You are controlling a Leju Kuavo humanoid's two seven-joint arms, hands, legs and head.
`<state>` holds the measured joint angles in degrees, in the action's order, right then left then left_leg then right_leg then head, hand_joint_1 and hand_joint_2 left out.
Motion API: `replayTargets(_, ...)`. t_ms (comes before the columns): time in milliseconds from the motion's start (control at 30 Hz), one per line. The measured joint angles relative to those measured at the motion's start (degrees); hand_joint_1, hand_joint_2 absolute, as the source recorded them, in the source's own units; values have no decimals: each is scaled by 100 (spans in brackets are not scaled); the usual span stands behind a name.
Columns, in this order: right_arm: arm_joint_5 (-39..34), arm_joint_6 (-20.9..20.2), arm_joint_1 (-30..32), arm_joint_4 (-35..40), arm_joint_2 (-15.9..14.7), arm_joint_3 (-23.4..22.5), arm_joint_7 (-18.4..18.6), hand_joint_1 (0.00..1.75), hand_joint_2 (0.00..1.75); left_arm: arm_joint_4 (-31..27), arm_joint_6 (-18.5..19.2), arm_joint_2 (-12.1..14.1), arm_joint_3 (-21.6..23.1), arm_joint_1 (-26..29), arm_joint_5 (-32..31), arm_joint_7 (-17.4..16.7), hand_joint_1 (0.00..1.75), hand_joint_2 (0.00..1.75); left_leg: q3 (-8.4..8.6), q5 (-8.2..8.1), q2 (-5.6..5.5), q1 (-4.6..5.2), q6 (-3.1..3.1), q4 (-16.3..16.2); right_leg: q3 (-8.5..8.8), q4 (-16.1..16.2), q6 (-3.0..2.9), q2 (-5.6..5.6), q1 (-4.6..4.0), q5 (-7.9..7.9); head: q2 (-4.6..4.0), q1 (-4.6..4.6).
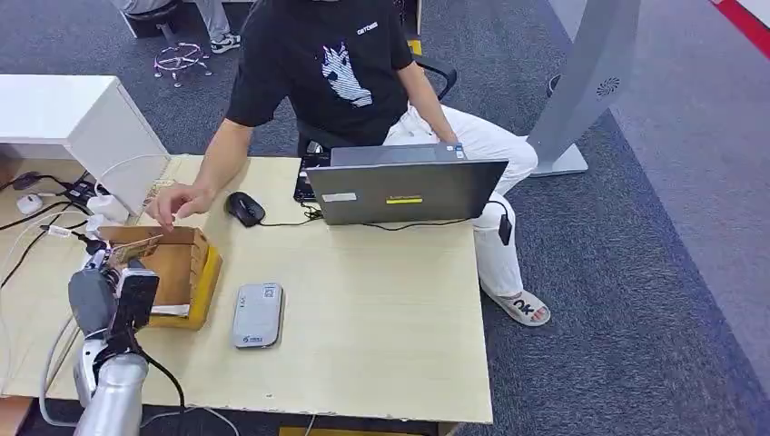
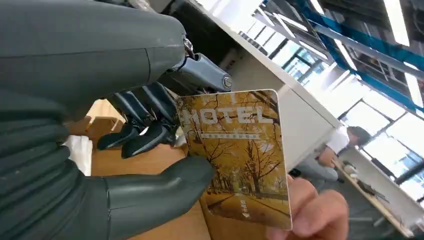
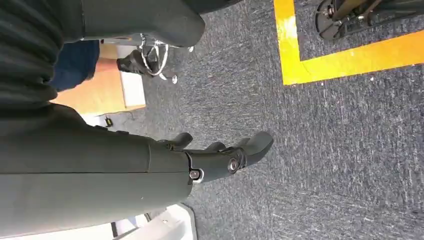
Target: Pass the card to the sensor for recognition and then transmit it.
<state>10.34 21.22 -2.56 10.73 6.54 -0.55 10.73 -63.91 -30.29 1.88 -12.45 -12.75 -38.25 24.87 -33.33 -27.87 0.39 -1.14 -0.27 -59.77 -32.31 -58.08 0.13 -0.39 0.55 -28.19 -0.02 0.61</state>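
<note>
- Office setting: a wooden table [image 1: 381, 300] on grey carpet, with a seated person [image 1: 336, 73] behind a laptop [image 1: 404, 191] and a mouse [image 1: 243, 208] just beside it.
- Left hand [image 1: 118, 272] is raised over the table's left edge beside a cardboard box [image 1: 177, 272]; it pinches the card [image 2: 235, 155] between thumb and fingers [image 2: 150, 135].
- Card stands clear of the palm, printed face toward the wrist camera; a person's fingertips [image 2: 315, 210] touch its far corner, so the grip appears shared, probably a handover.
- Sensor [image 1: 257, 314], a flat grey pad, lies on the table just beside the box, near the hand and well placed for a short reach.
- Right hand [image 3: 220, 155] hangs over the floor, fingers loosely spread, holding nothing.
</note>
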Motion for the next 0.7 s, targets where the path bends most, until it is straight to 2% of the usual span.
replayTargets(400, 63, -15, 1, -2, 0, -33, -55, 0, 175, -1243, 487, -138, 1579, 331, -1077, -758, 175, 175, -1, 0, -1, 3, 0, -2, 1, 2, 3, -1, 2, 2, 0, 0)
replayTargets(533, 92, -22, 1, -2, 2, -50, -55, 0, 175, -1425, 592, -133, 2079, 385, -1272, -929, 175, 175, -2, 0, -2, 2, 0, -2, 0, 1, 3, -3, 2, 2, 0, 0)
replayTargets(700, 92, -24, 3, -2, 4, -77, -55, 0, 175, -1477, 846, -125, 2347, 392, -1462, -1139, 175, 175, -1, 0, 0, 1, 0, -2, -1, 1, 3, 0, 1, 2, 0, 0)
